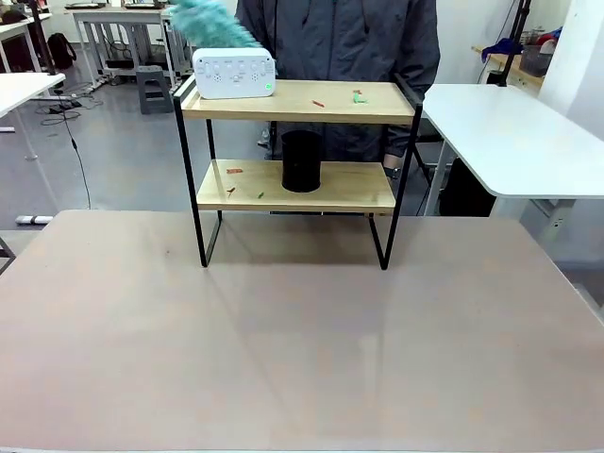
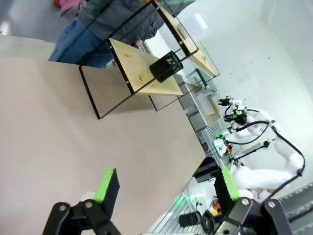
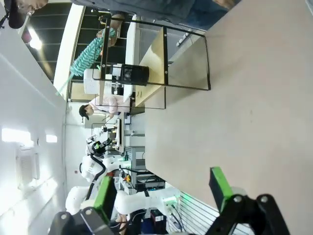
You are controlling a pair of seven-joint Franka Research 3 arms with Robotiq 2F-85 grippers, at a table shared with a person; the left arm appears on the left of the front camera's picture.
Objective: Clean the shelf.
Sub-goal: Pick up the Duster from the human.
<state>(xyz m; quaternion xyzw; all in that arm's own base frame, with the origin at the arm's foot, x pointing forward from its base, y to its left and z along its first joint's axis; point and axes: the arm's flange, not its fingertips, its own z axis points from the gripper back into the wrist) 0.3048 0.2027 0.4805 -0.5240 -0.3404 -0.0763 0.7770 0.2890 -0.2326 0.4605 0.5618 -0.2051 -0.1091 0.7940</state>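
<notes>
Two-tier shelf (image 1: pixel 297 102) standing at the far middle of the counter (image 1: pixel 302 359), white box (image 1: pixel 233 73) at its top board's left end, teal duster (image 1: pixel 212 24) just above the box, black cup (image 1: pixel 301 161) on the lower board, left end effector (image 2: pixel 165 180) fingers apart, right end effector (image 3: pixel 161 188) fingers apart, both holding nothing

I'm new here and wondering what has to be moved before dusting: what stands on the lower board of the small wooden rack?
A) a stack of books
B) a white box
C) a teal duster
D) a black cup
D: the black cup stands upright on the lower board of the shelf, while the white box sits at one end of the top board.
</notes>
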